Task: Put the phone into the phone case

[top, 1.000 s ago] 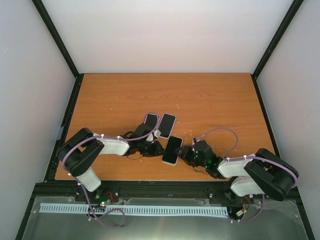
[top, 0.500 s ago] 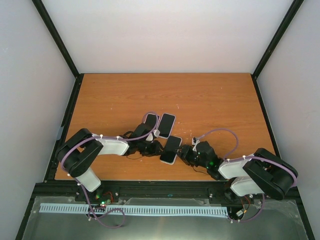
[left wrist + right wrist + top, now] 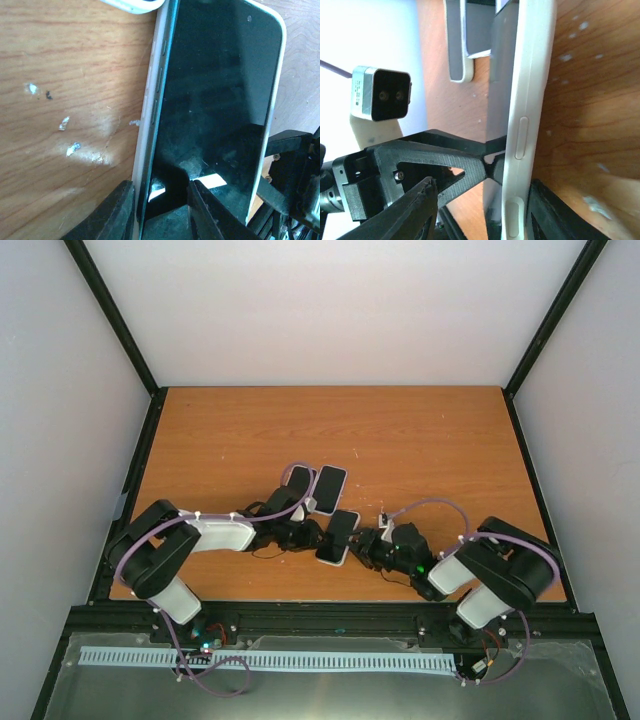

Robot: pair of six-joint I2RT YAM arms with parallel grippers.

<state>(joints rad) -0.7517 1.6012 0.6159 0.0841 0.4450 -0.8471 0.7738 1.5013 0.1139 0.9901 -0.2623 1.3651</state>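
Top external view: the phone (image 3: 338, 537) lies near the worktop's (image 3: 420, 440) front edge, resting in the white phone case (image 3: 530, 100) (one side rides above the rim). The left claw (image 3: 160, 195) narrowly straddles one long edge, and I cannot tell whether it grips. The right claw (image 3: 484, 189) gapes around the opposite edge.

The phone (image 3: 338, 537) shifts slightly left; the white-rimmed device (image 3: 328, 490) beyond it does too; the right arm (image 3: 497, 575) swings left.

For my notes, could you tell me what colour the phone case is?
The case is white, clearest in the right wrist view.
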